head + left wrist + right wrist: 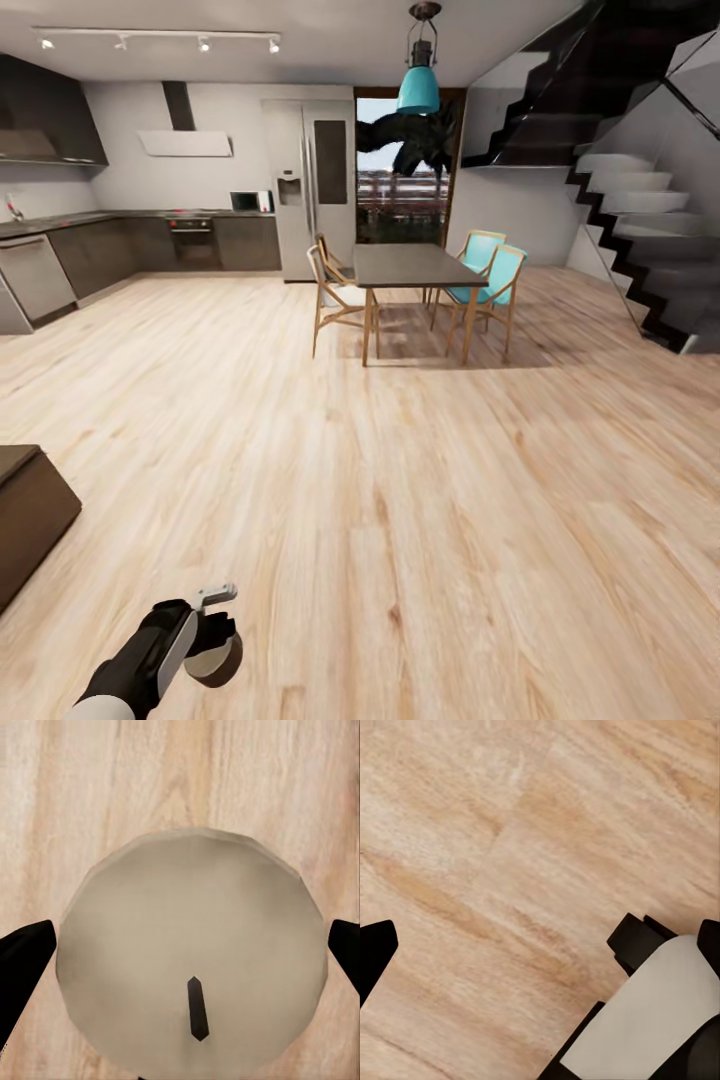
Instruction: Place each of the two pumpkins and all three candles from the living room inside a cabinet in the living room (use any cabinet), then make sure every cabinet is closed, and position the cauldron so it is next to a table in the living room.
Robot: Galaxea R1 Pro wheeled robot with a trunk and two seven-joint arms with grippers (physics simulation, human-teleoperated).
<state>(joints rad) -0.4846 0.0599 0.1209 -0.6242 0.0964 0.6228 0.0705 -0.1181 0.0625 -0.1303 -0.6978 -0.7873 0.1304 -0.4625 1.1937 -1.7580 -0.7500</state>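
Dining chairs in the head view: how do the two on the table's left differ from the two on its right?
The left chairs have pale seats and open wooden frames; the right chairs have turquoise seats and backs. The left pair sits at the dining table's kitchen side, the right pair at its staircase side. Both pairs share slim light wooden legs and stand upright on the wood floor.

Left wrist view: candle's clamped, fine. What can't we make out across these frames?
- Candle sides: left wrist view, hidden under its own flat top.
- Left gripper finger contact: head view, too small.
- Dark brown unit: head view, cut off by the left edge; front not shown.
- Right gripper state: right wrist view, one dark tip at each side edge, both cut off by the frame.
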